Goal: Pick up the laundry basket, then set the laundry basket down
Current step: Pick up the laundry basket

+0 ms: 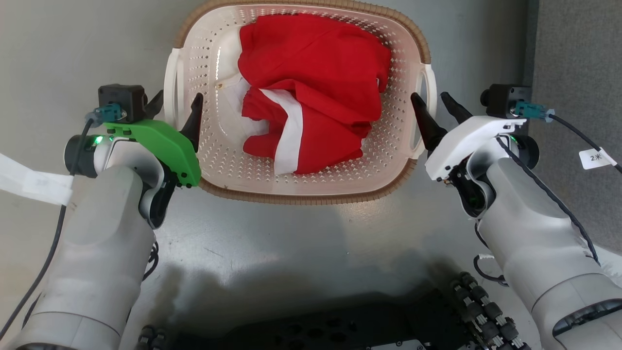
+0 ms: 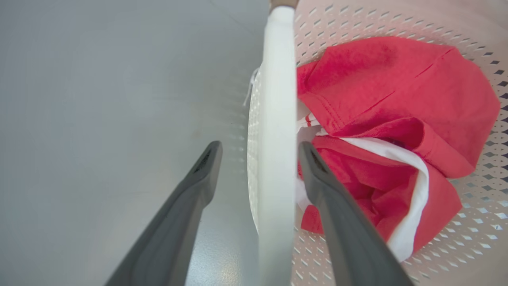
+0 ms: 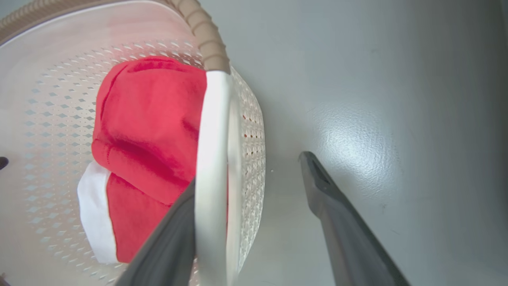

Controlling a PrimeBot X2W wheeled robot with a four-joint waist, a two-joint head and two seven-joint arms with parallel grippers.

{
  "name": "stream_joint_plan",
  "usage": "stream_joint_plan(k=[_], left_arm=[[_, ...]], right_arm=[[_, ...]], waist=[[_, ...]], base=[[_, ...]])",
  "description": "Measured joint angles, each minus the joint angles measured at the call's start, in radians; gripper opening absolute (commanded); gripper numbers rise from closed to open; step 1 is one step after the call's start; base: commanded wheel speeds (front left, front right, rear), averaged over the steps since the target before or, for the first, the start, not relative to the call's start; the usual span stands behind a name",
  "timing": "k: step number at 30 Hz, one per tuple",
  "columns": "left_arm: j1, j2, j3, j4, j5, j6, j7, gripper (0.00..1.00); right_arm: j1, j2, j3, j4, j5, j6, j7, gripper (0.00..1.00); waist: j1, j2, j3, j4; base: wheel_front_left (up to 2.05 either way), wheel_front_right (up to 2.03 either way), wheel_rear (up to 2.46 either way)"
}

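Note:
The laundry basket (image 1: 301, 198), cream perforated plastic with brown woven trim, lies on the grey floor ahead of me and holds a crumpled red and white garment (image 1: 316, 73). My left gripper (image 1: 176, 108) is open, one finger on each side of the basket's white left loop handle (image 1: 172, 87). In the left wrist view that handle (image 2: 276, 119) runs up between the two fingers of the left gripper (image 2: 260, 151) without being pinched. My right gripper (image 1: 437, 109) is open astride the right handle (image 1: 430, 92). In the right wrist view the handle (image 3: 212, 159) hides part of the inner finger of the right gripper (image 3: 250, 171).
A darker grey strip of floor (image 1: 578, 73) runs along the right edge. A white strip of tape (image 1: 29, 182) lies at the left. My black wheeled base (image 1: 340, 325) shows at the bottom. A cable with a white tag (image 1: 595, 158) hangs off the right wrist.

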Motion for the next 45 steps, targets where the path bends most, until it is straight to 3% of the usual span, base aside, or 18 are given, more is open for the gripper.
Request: stream_joint_plan(k=[4,6,7,8,9,10,11,45], left_arm=[[-0.015,0.0,-0.019,0.022,-0.019,0.0,0.0,1.0],[-0.02,0.0,-0.026,0.026,-0.035,0.0,0.0,1.0],[-0.02,0.0,-0.03,0.027,-0.045,0.0,0.0,0.91],[-0.021,0.0,-0.035,0.029,-0.051,0.0,0.0,0.76],[-0.022,0.0,-0.041,0.031,-0.054,0.0,0.0,0.47],[-0.024,0.0,-0.047,0.033,-0.06,0.0,0.0,0.31],[-0.027,0.0,-0.056,0.034,-0.063,0.0,0.0,0.0],[-0.028,-0.05,-0.129,0.149,-0.26,0.001,-0.012,0.0]], right_arm=[[-0.009,0.0,0.014,0.015,0.014,0.0,-0.002,0.97],[-0.012,0.0,0.025,0.016,0.028,0.0,-0.004,0.78],[-0.016,0.0,0.033,0.017,0.036,0.0,-0.006,0.52],[-0.019,0.0,0.039,0.017,0.046,0.0,-0.006,0.43],[-0.021,0.001,0.044,0.017,0.053,0.0,-0.006,0.32],[-0.022,0.002,0.048,0.017,0.059,0.001,-0.007,0.27],[-0.024,0.004,0.054,0.017,0.064,0.005,-0.009,0.0],[-0.072,-0.007,0.185,0.098,0.087,0.004,-0.043,0.0]], waist=[[0.0,0.0,0.003,0.0],[0.0,0.0,0.003,0.0],[0.0,0.0,0.004,0.0],[-0.0001,0.0,0.004,0.001],[0.0,0.0,0.004,0.001],[-0.0001,0.0,0.004,0.001],[0.0,0.0,0.004,0.001],[-0.0001,0.0,-0.103,0.023]], base=[[0.0,0.0,0.0],[0.0,0.0,0.0],[0.0,0.0,0.0],[0.0,0.0,0.0],[0.0,0.0,0.0],[0.0,0.0,0.0],[0.0,0.0,0.0],[0.0,0.0,0.0]])
